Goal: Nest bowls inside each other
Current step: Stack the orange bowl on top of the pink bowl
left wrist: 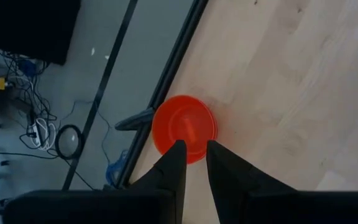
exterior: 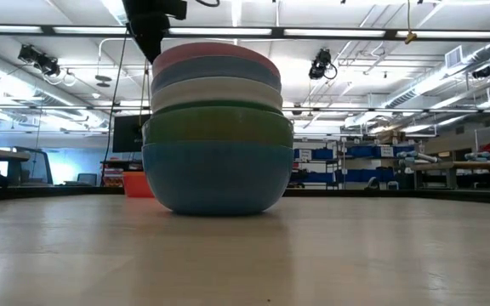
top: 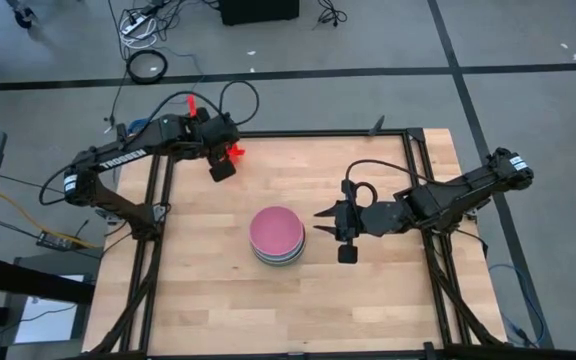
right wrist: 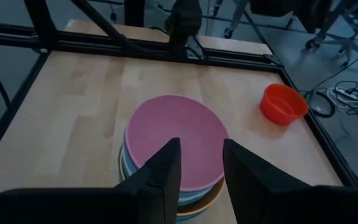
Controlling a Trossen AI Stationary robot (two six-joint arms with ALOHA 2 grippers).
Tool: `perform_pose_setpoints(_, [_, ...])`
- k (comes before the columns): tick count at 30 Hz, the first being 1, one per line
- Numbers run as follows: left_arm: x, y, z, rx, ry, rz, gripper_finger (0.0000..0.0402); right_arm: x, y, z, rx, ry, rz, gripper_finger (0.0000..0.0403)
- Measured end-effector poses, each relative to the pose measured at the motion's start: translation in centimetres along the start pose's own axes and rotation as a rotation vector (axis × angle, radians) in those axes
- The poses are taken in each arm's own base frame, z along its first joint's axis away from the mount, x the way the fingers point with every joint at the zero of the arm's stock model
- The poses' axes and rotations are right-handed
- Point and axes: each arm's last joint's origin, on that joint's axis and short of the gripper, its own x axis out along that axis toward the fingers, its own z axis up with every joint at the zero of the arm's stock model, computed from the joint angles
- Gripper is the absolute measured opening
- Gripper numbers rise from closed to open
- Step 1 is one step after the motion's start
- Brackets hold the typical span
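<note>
Several bowls form a stack (top: 276,236) in the middle of the table. A pink one (right wrist: 178,138) lies mouth up on top, and a blue one (exterior: 218,180) at the bottom rests on the wood. A small red bowl (left wrist: 184,126) stands alone, mouth up, near the table's far left corner. My left gripper (left wrist: 194,147) hangs open high above the red bowl and touches nothing. My right gripper (right wrist: 201,144) is open too. It stands above the table just right of the stack (top: 320,224), pointing at it on a slant and clear of it.
The dark metal frame rail (left wrist: 166,81) runs along the table's far left edge right beside the red bowl. Bare wood (top: 218,300) lies all round the stack. Cables lie on the floor (top: 148,40) beyond the far edge.
</note>
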Motion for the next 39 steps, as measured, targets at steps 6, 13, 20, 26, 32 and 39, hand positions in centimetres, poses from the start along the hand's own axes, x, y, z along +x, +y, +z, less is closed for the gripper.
perform_pose_setpoints(6, [0.1,0.2,0.0,0.007,0.001,0.000,0.0072,0.0,0.0,0.0,-0.001,0.001,-0.010,0.0106])
perform_pose_setpoints(13, [0.5,0.9,0.0,0.003,0.014,0.004,0.0072,0.0,0.0,0.0,0.001,0.001,-0.010,0.0106])
perform_pose_setpoints(20, [3.2,2.6,-0.8,-0.031,0.080,-0.125,0.0072,0.0,-0.1,0.0,0.003,0.001,-0.012,0.0106])
perform_pose_setpoints(26, [8.5,1.9,-3.1,0.002,0.172,-0.202,0.0072,0.0,-0.1,0.0,0.004,0.001,-0.012,0.0106])
perform_pose_setpoints(32, [12.9,1.3,-5.0,-0.042,0.123,-0.311,0.0072,0.2,-0.5,0.0,0.011,0.003,-0.025,0.0106])
perform_pose_setpoints(39, [16.1,0.8,-7.1,-0.038,0.086,-0.307,0.0072,0.5,-1.2,0.0,0.020,0.013,-0.049,0.0106])
